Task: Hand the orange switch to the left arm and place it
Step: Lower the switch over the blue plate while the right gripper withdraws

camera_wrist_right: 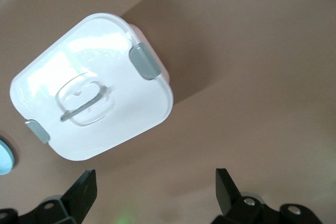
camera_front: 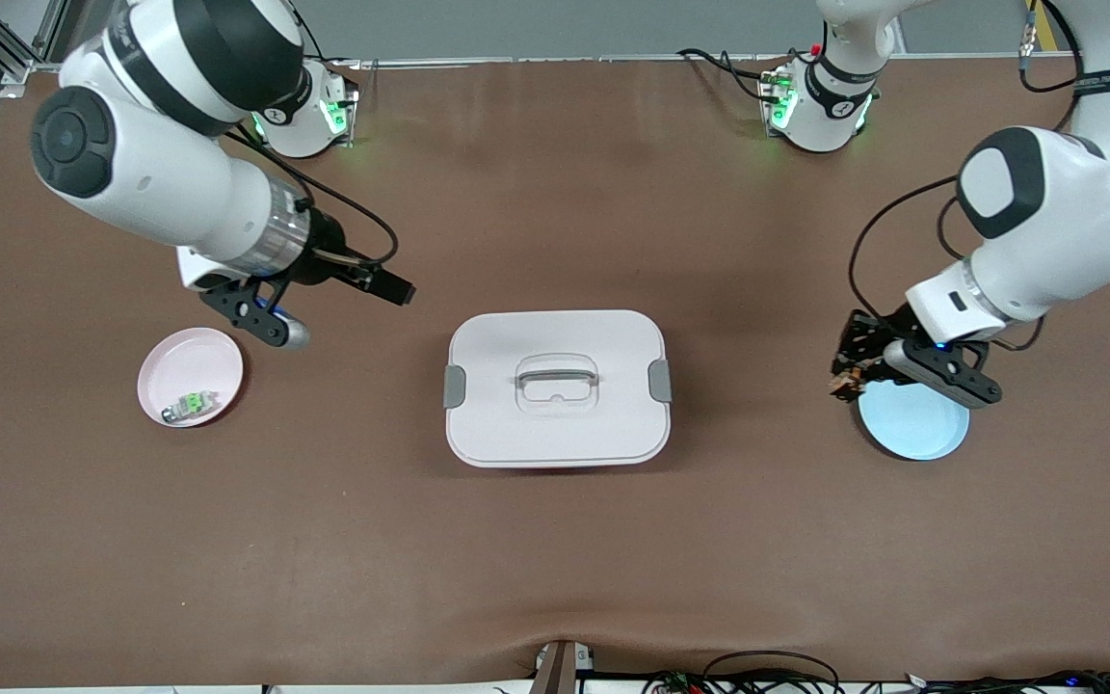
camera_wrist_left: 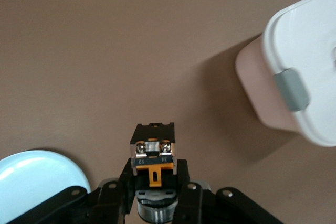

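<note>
The orange switch (camera_wrist_left: 153, 153), a small black block with an orange centre and two screws, is clamped between my left gripper's (camera_wrist_left: 154, 174) fingers. In the front view that gripper (camera_front: 846, 371) hangs over the blue plate's (camera_front: 913, 422) edge on the box's side, with the switch (camera_front: 842, 386) at its tip. The white box (camera_front: 555, 386) with grey clips sits mid-table between the two arms. My right gripper (camera_front: 395, 287) hovers over bare table between the pink plate (camera_front: 191, 366) and the box. It is open (camera_wrist_right: 156, 187) and holds nothing. The box (camera_wrist_right: 92, 87) lies ahead of it.
A pale grey component with a green centre (camera_front: 191, 403) lies on the pink plate at the right arm's end. The blue plate (camera_wrist_left: 31, 182) holds nothing that I can see. The box (camera_wrist_left: 304, 72) stands a short way off the left gripper. Cables run along the table's near edge.
</note>
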Robot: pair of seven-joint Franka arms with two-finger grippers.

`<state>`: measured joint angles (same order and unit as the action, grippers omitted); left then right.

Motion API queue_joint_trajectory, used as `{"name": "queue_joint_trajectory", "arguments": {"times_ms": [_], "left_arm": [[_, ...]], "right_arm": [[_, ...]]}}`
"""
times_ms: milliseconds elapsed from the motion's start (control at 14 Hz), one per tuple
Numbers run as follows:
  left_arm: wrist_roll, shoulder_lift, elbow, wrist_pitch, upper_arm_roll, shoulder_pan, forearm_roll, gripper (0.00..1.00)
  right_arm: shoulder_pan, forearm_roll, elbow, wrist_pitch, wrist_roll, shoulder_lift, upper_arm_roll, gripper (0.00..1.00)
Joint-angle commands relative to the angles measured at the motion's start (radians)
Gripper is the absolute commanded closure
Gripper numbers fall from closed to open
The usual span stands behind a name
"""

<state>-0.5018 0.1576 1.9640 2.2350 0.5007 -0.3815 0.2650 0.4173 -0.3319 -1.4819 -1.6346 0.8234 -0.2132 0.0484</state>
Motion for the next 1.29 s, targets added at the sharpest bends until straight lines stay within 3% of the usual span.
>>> {"name": "queue_joint_trajectory", "arguments": {"times_ms": [0,215,501,716,1218], "left_arm": [[-0.070,0.048,-0.051,-0.064,0.007,-0.031,-0.075,1.00],[-0.160,0.075,-0.051,-0.072,0.007,-0.075,-0.182,1.00],[-0.424,0.152,-0.053,-0.072,0.005,-0.148,-0.214,1.00],[-0.602,0.203,-0.068,-0.069,0.007,-0.174,-0.369,1.00],[-0.849,0.312,-0.062,0.026,0.002,-0.178,-0.501,1.00]], "right_arm": [[-0.066,0.060,-0.133,-0.008,-0.156,0.107,-0.015,0.00],[-0.142,0.114,-0.190,-0.005,-0.350,0.164,-0.015,0.00],[-0.261,0.168,-0.230,0.013,-0.590,0.210,-0.013,0.00],[-0.316,0.221,-0.230,0.032,-0.696,0.236,-0.015,0.00],[-0.436,0.287,-0.238,0.056,-0.840,0.268,-0.015,0.00]]}}
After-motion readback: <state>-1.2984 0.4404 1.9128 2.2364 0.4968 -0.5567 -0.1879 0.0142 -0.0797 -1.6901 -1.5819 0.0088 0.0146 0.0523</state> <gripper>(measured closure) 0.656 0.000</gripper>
